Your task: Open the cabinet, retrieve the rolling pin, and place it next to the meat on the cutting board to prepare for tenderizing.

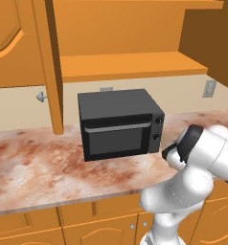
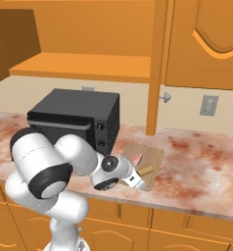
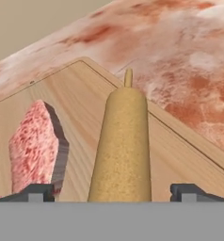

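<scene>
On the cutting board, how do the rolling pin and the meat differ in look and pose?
The rolling pin is a smooth tan cylinder with a narrow knob at its far end; the meat is a flat pink-red chunk with pale streaks. The pin runs long across the board; the meat is shorter and irregular. Both lie side by side on the cutting board, apart.
</scene>
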Robot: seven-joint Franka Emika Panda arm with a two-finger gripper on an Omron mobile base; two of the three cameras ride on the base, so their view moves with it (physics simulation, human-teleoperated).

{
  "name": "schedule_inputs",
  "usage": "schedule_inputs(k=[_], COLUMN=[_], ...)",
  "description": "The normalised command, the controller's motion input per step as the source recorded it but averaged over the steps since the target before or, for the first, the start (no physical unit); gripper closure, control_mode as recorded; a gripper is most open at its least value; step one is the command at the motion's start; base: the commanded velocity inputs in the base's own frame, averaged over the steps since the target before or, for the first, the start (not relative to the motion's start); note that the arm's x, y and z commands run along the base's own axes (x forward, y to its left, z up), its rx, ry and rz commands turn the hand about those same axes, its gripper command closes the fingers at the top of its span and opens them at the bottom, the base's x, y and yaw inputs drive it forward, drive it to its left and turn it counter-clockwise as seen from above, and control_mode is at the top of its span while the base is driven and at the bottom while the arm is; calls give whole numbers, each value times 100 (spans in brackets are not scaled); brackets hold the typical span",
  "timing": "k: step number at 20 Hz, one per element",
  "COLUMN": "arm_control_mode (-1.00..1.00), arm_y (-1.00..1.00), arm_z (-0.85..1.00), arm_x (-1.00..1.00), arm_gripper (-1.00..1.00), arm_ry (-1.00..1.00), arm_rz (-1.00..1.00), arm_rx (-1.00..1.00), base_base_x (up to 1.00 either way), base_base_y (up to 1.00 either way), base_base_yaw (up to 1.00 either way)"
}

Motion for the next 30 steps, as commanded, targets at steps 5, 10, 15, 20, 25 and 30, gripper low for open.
schedule_inputs(k=[5,10,15,20,25,30], arm_control_mode=[-100,-100,-100,-100,-100,-100], arm_y=[23,0,0,0,0,0], arm_z=[56,82,96,100,94,88], arm_x=[30,11,0,0,-3,-15], arm_gripper=[-100,-100,-100,-100,-100,-100], arm_ry=[-6,0,-2,-1,-1,-2], arm_rz=[-18,-17,-14,-13,-13,-13], arm_rx=[-4,-1,0,0,0,0], base_base_x=[0,0,0,0,0,0], base_base_y=[0,0,0,0,0,0], base_base_yaw=[0,0,0,0,0,0])
